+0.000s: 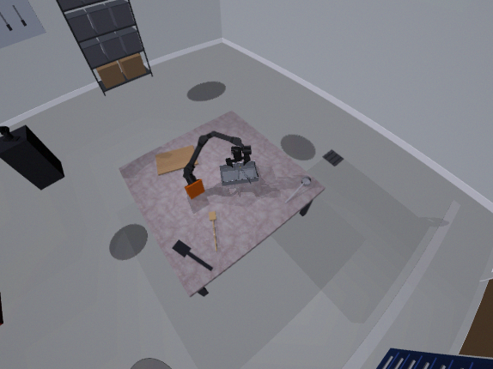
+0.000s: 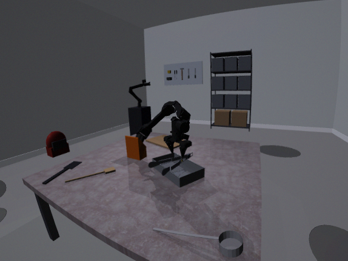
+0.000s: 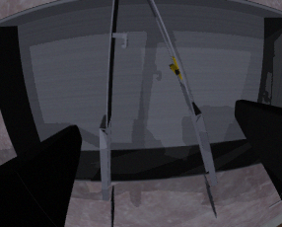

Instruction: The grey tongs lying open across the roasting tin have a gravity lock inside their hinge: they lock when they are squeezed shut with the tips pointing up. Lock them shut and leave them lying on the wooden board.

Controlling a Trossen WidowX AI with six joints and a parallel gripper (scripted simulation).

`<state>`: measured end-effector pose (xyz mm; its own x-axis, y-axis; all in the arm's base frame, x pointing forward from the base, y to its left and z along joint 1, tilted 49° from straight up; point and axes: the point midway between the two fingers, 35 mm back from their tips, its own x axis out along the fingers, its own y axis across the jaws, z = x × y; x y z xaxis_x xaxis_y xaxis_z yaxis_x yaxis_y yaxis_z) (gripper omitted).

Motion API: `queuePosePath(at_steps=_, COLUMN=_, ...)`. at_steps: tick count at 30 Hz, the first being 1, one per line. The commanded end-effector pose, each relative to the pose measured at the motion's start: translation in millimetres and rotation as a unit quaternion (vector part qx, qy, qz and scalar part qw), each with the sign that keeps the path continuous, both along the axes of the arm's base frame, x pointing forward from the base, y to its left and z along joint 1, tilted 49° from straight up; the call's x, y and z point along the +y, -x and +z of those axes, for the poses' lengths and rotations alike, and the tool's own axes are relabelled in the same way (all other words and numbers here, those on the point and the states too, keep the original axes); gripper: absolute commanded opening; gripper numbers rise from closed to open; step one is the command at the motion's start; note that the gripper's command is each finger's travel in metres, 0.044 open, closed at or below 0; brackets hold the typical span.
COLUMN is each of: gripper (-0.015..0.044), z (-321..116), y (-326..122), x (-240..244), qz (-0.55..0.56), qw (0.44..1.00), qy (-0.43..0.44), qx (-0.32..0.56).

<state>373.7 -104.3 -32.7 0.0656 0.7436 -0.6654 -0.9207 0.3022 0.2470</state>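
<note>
The grey tongs (image 2: 166,170) (image 3: 105,170) lie open across the roasting tin (image 1: 240,183) (image 2: 192,177) (image 3: 59,89). Their two arms spread apart, and their wide ends reach past the tin's rim. The hinge is out of the wrist view. My gripper (image 1: 239,164) (image 2: 177,158) (image 3: 159,120) is open and empty, pointing down over the tin. In the wrist view one finger shows on the outer side of each tongs arm, with a gap to it. The wooden board (image 1: 172,160) (image 2: 157,141) lies flat on the table, away from the tin.
An orange block (image 1: 194,189) (image 2: 133,147) stands at the arm's base. A wooden spatula (image 1: 212,216) (image 2: 110,170) and a black spatula (image 1: 181,248) (image 2: 73,164) lie on the table. A ladle (image 1: 306,181) (image 2: 230,246) lies near another edge.
</note>
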Motion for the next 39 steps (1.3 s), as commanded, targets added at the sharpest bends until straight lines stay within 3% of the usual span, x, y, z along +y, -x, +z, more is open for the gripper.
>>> queuePosePath(at_steps=1, gripper=0.0440, z=-6, y=-1, x=8, qz=-0.001, qw=1.000, qy=-0.003, qx=0.002)
queuePosePath(at_steps=39, gripper=0.0440, z=-46, y=-3, x=56, qz=-0.001, qw=1.000, qy=-0.005, qx=0.002)
